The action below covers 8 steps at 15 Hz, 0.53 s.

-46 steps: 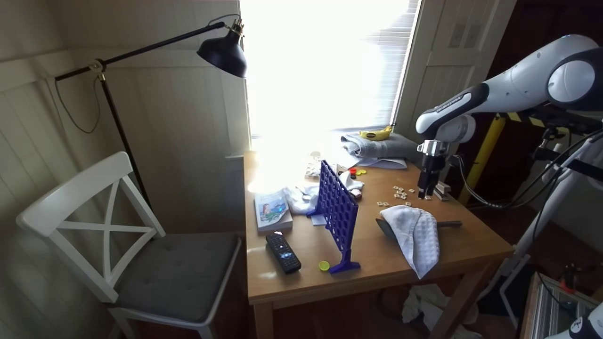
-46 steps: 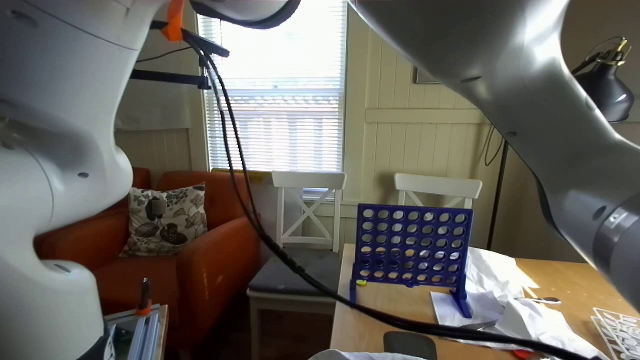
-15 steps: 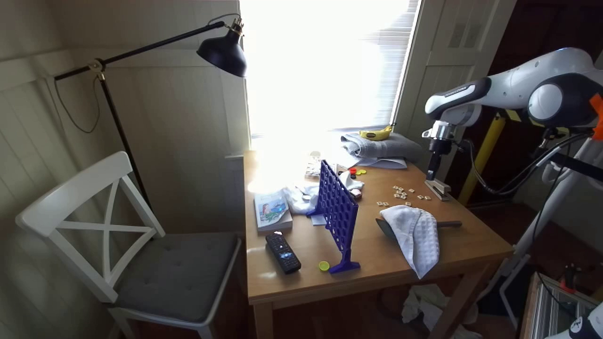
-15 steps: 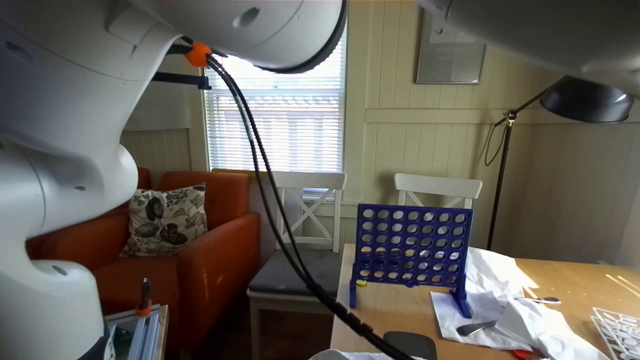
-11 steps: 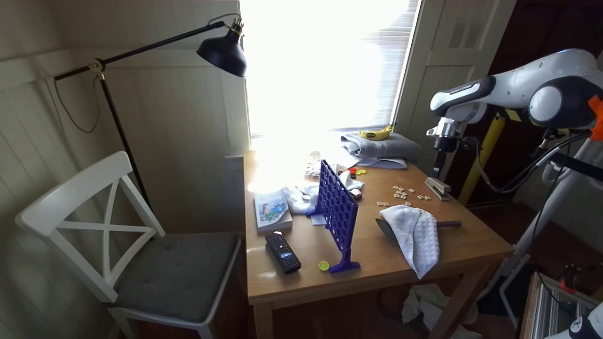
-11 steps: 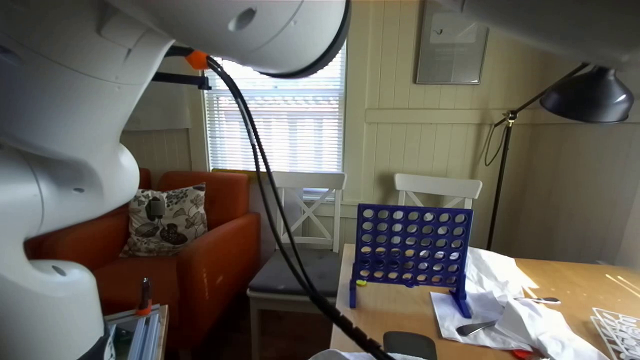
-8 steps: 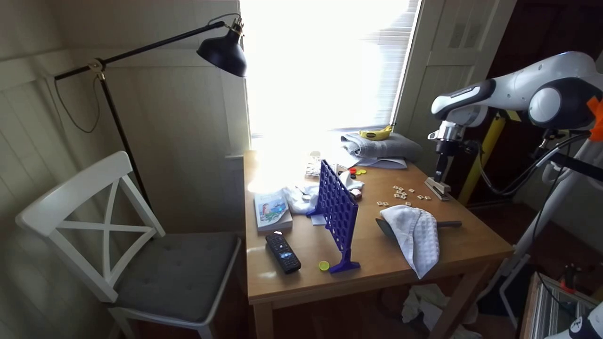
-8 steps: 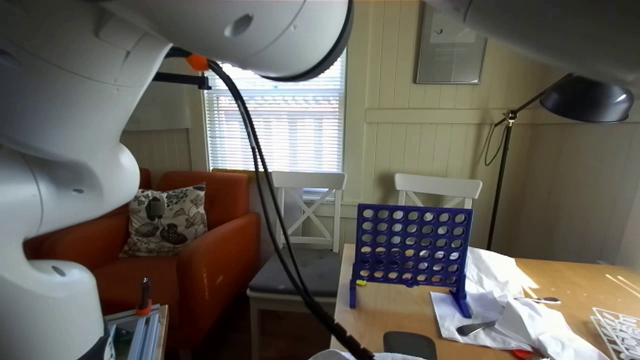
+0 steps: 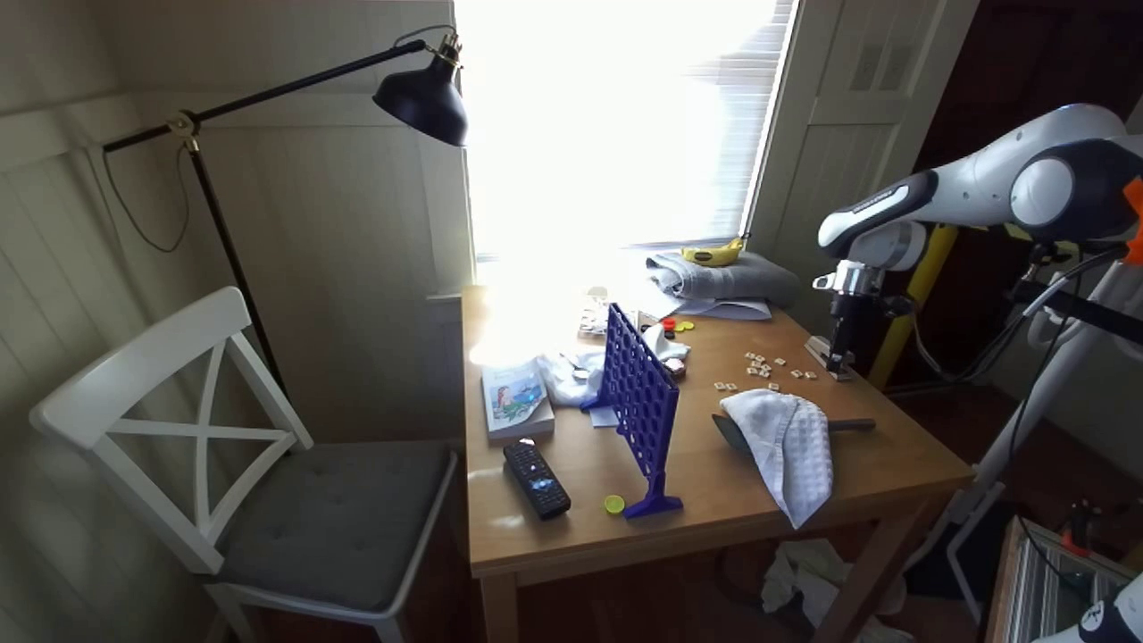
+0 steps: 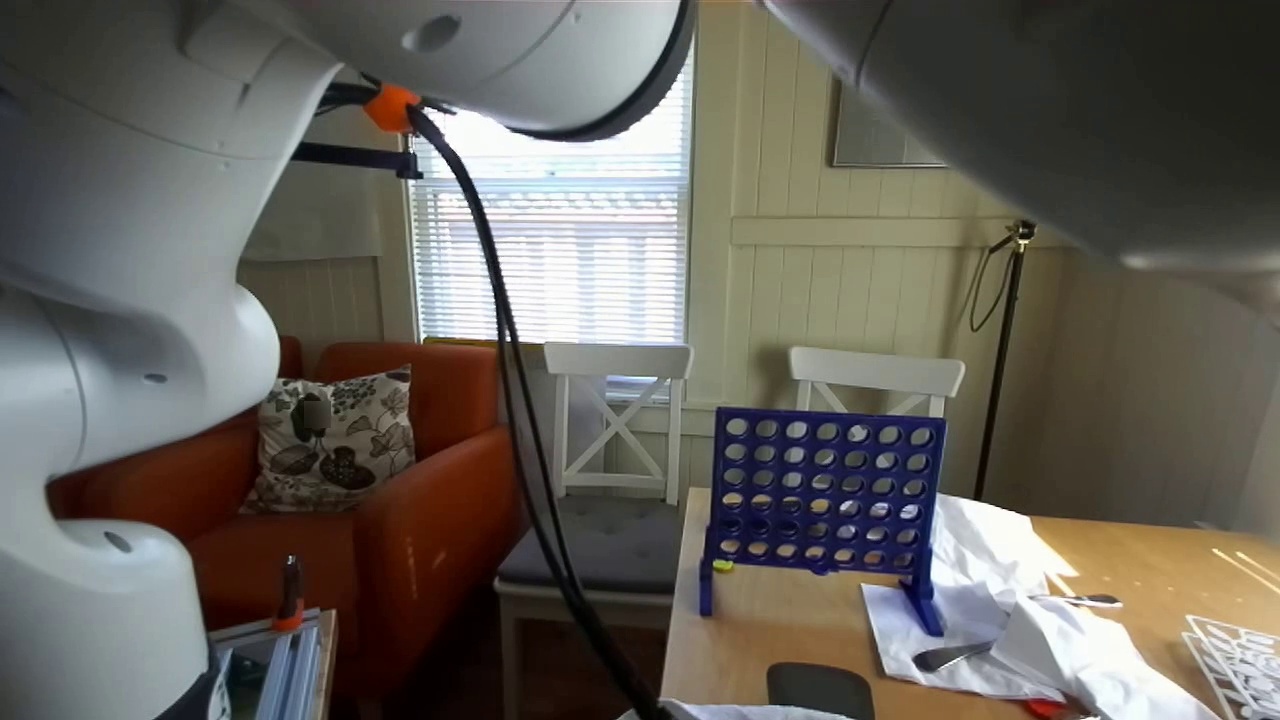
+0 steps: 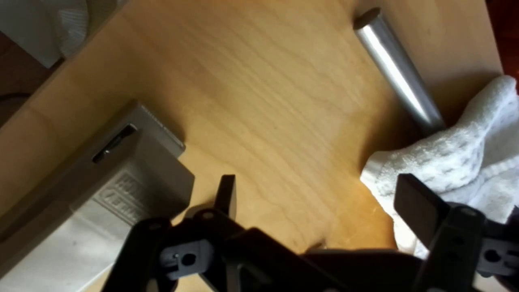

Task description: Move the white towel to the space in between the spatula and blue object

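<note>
There's the towel (image 9: 795,438), white and waffle-textured, rumpled across the spatula (image 9: 851,425) close to the hand (image 11: 320,198), one pointed corner hanging over the edge of the counter (image 9: 902,455)! Beyond the towel from the hand stands the blue grid (image 9: 638,393). And the hand itself: fingers spread wide, counter showing in the gap, only air in its grip. One fingertip (image 11: 227,194) is right beside the stapler (image 11: 105,211), touching or not, I can't tell; the other overlaps the towel in the wrist view, but in an exterior view they stand apart. Lettering now: two raised lines on the stapler next to the hand, too blurred to read. Small tiles (image 9: 765,367) near the hand carry marks too tiny to make out.
</note>
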Tool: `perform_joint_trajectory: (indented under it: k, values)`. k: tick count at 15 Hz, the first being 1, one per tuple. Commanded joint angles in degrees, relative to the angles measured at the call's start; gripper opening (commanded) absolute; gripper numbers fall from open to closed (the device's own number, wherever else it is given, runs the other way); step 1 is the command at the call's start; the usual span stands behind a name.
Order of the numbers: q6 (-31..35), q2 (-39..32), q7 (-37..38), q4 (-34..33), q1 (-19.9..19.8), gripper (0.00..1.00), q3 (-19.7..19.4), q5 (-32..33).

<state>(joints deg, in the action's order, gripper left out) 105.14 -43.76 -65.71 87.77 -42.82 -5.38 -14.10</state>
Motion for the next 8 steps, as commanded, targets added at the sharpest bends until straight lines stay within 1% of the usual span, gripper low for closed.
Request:
perform_joint_trajectory:
  k: [1,3,8]
  values:
    - [0.5,0.3,-0.6,0.8,0.2,1.0,-0.1,0.1]
    - [1.0,1.2,-1.2,2.0,0.3,1.0,-0.2,0.2]
    - [2.0,4.4,0.6,9.2,-1.7,1.0,1.3,-9.3]
